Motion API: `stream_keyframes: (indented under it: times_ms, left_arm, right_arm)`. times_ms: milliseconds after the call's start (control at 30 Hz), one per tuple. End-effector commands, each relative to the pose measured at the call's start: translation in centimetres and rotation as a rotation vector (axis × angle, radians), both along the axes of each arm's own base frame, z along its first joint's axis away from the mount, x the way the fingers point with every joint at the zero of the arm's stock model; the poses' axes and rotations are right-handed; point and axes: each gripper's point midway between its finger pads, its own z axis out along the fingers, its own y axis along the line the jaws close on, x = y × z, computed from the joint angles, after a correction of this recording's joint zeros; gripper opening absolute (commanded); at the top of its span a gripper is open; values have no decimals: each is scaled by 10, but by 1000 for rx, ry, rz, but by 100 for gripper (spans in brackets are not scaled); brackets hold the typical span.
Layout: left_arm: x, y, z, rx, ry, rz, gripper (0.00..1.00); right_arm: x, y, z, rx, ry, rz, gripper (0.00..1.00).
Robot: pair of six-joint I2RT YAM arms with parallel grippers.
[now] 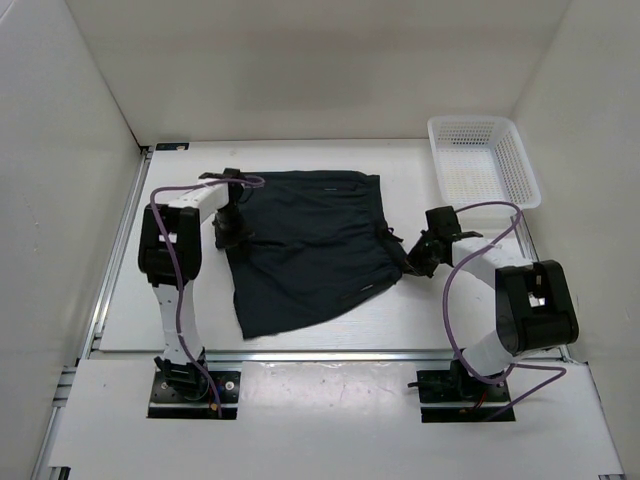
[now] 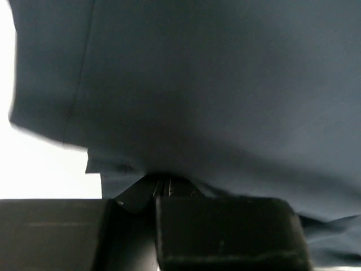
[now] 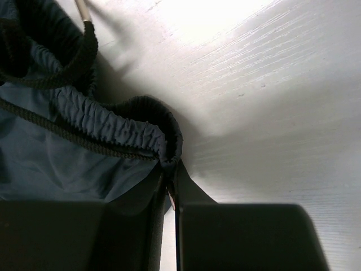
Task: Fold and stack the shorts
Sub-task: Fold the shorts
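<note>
The shorts lie spread on the white table, between the two arms, with the elastic waist turned to the right. A white mesh basket stands in the far right corner, well apart from the cloth. White walls close the table on three sides.

From above, the left gripper sits at the left edge of the shorts and the right gripper at the right edge. In that view each wrist covers its own fingertips, so the grip itself is hidden there.

The wrist cameras show it. In the left wrist view the fingers are pressed together and pinch the dark cloth, which fills nearly all of that picture. In the right wrist view the fingers are almost together and pinch the gathered waistband. A dark drawstring runs beside it, its loose ends visible from above too.
</note>
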Motion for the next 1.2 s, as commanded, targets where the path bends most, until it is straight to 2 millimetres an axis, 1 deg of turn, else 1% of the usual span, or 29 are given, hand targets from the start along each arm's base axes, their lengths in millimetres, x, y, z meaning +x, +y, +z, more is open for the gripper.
stream_keyframes:
  times_ms: [0, 33, 67, 100, 133, 167, 200, 267, 333, 367, 400, 433, 467, 500, 533, 567, 600, 633, 667, 700, 733, 767, 800, 833, 867, 900, 1033, 1100, 1167]
  left_arm:
    - [49, 12, 0, 59, -99, 3, 11]
    - [71, 14, 15, 83, -155, 16, 11]
    - [74, 18, 19, 86, -140, 26, 11]
    - [79, 18, 16, 88, -129, 16, 11]
    - [98, 26, 30, 96, -173, 39, 11]
    - [102, 29, 33, 110, -173, 29, 11]
    - [99, 36, 32, 116, -138, 44, 11]
    - [108, 47, 47, 140, -169, 49, 13]
    - [108, 57, 75, 136, -227, 76, 24]
    - [99, 58, 78, 138, -220, 67, 28]
    - [97, 58, 86, 136, -241, 68, 33]
    - [89, 58, 108, 132, -287, 72, 51]
    - [76, 59, 106, 133, -271, 70, 66]
    - [69, 60, 112, 131, -289, 72, 82]
    - [57, 60, 133, 127, -334, 75, 92]
    - [37, 65, 122, 131, -295, 95, 100]
    - [28, 60, 122, 101, -306, 92, 100]
    - [16, 57, 134, 77, -345, 103, 100]
    - [4, 53, 131, 52, -338, 99, 98]
    - [-22, 47, 109, 18, -266, 128, 93]
    - [-38, 40, 101, -6, -233, 136, 89]
    - [-47, 33, 102, -49, -254, 151, 86]
    - [-73, 23, 80, -85, -181, 165, 84]
    - [-82, 10, 76, -140, -162, 173, 84]
    - [-89, 6, 73, -145, -165, 179, 84]
    - [-103, 1, 63, -142, -128, 199, 87]
    - [-114, -1, 48, -138, -101, 227, 88]
    - [-115, -1, 40, -133, -79, 238, 88]
    - [-107, 5, 34, -95, -97, 239, 88]
  right_arm:
    - [7, 4, -6, -1, 21, -27, 3]
    - [10, 4, -5, 0, 20, -27, 7]
    - [18, 11, 1, 13, 3, -13, 26]
    - [22, 12, 2, 14, 1, -13, 35]
    - [24, 12, 5, 14, 0, -13, 43]
    - [33, 14, 13, 17, -29, -5, 54]
    - [33, 12, 15, 2, -27, 0, 59]
    - [38, 12, 24, -6, -48, 3, 67]
    - [40, 12, 31, -7, -65, 11, 75]
    - [41, 12, 37, -2, -85, 11, 77]
    - [38, 11, 37, -3, -83, 11, 78]
    - [36, 11, 40, -2, -85, 11, 78]
    - [33, 10, 43, 0, -95, 11, 78]
    - [27, 9, 41, -1, -90, 11, 80]
    - [23, 10, 41, 8, -89, 16, 80]
    - [18, 8, 46, 11, -99, 16, 80]
    - [10, 6, 42, 4, -91, 24, 80]
    - [5, 5, 46, 6, -99, 24, 80]
    - [2, 3, 45, -5, -105, 27, 80]
    - [-5, -1, 40, -16, -95, 23, 80]
    - [-10, -2, 38, -18, -86, 23, 80]
    - [-13, -3, 42, -15, -100, 23, 80]
    - [-15, -4, 41, -19, -103, 31, 80]
    - [-21, -5, 40, -20, -96, 31, 80]
    - [-21, -5, 42, -18, -105, 31, 80]
    - [-25, -6, 38, -21, -91, 31, 80]
    - [-34, -2, 36, 9, -79, 39, 81]
    - [-36, -3, 34, 9, -77, 39, 81]
    - [-36, -2, 37, 11, -86, 39, 81]
